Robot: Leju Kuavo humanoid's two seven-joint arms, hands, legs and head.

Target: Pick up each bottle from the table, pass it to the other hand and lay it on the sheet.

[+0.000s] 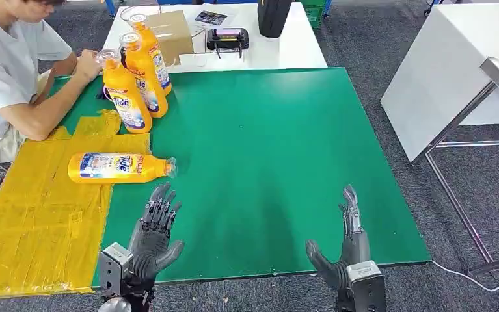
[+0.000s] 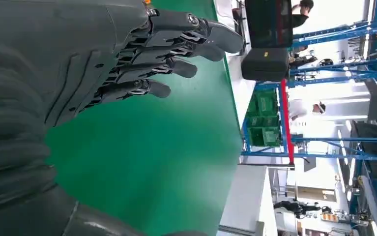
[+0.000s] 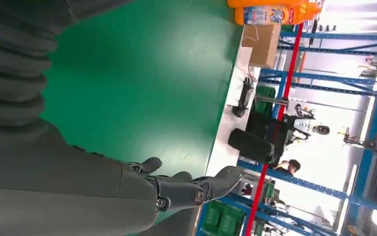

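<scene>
Three orange bottles stand upright at the far left of the green table (image 1: pixel 266 143): the front one (image 1: pixel 124 97), a middle one (image 1: pixel 144 77) and a rear one (image 1: pixel 151 55). A person's hand rests beside the front bottle. Another orange bottle (image 1: pixel 120 167) lies on its side at the edge of the yellow sheet (image 1: pixel 38 214), its cap over the green. My left hand (image 1: pixel 152 231) hovers open just below that lying bottle, holding nothing; its fingers (image 2: pixel 176 49) are spread. My right hand (image 1: pixel 347 250) is open near the table's front right edge, its fingers (image 3: pixel 196 189) extended. Two bottles (image 3: pixel 275 10) show in the right wrist view.
A person in a white shirt (image 1: pixel 6 71) sits at the left, arms on the table. Beyond the green table a white table (image 1: pixel 298 45) carries a cardboard box (image 1: pixel 172 32), a black device (image 1: pixel 228 39) and a black container (image 1: pixel 274 16). A white bench (image 1: pixel 455 71) stands at right.
</scene>
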